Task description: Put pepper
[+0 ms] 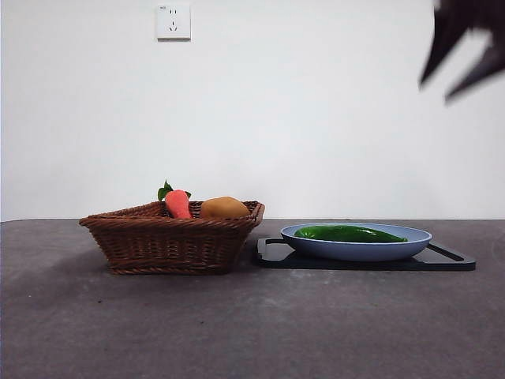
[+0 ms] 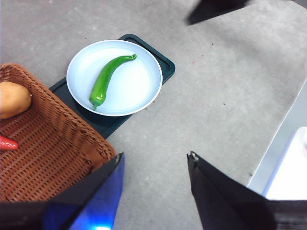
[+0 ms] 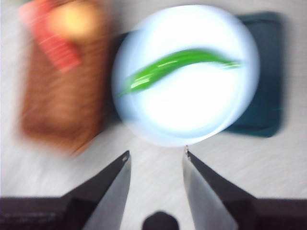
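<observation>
The long, glossy green pepper [image 1: 347, 234] lies on the pale blue plate [image 1: 355, 251], which rests on a dark tray [image 1: 450, 260]. The left wrist view shows the pepper [image 2: 108, 79] across the plate [image 2: 139, 91]. The blurred right wrist view shows the pepper [image 3: 172, 67] on the plate [image 3: 192, 115]. My right gripper [image 3: 156, 153] is open and empty, high above the plate, at the front view's top right [image 1: 438, 88]. My left gripper [image 2: 154, 160] is open and empty, high above the table by the basket's corner.
A brown wicker basket [image 1: 170, 245] stands left of the tray, holding a red-orange carrot [image 1: 178, 204] and a rounded orange-yellow fruit [image 1: 224, 208]. In the left wrist view the basket [image 2: 43, 163] nearly touches the tray [image 2: 163, 64]. A white wall stands behind.
</observation>
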`<move>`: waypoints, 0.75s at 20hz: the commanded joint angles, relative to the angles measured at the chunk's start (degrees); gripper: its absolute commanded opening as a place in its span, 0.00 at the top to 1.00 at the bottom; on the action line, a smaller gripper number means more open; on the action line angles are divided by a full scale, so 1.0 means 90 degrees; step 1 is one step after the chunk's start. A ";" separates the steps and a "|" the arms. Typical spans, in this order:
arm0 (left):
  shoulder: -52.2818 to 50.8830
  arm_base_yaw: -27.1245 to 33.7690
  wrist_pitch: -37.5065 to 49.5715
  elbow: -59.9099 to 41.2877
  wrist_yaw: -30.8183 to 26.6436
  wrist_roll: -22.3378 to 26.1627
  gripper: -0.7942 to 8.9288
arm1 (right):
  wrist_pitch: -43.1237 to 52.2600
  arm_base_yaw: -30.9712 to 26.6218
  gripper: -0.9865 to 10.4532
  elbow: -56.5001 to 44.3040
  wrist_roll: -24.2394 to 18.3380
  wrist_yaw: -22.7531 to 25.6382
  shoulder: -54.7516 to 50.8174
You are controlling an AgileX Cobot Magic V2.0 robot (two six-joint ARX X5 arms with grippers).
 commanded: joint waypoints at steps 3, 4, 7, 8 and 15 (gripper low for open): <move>0.0061 -0.0029 0.0041 0.0124 -0.0007 0.0160 0.68 | -0.0811 0.0738 0.74 0.0114 -0.0464 0.0104 -0.1511; 0.0061 -0.0029 0.0036 0.0124 -0.0005 0.0160 0.68 | -0.1047 0.0942 0.74 0.0114 -0.0466 0.0291 -0.1804; 0.0061 -0.0029 -0.0029 0.0124 0.0007 0.0158 0.68 | -0.1943 0.1358 0.75 0.0114 -0.0517 0.0869 -0.2433; 0.0061 -0.0029 -0.0032 0.0124 0.0005 0.0158 0.68 | -0.2234 0.1447 0.75 0.0114 -0.0520 0.0882 -0.2567; 0.0061 -0.0029 -0.0107 0.0124 0.0015 0.0155 0.91 | -0.2883 0.1566 0.91 0.0112 -0.1117 0.0852 -0.2727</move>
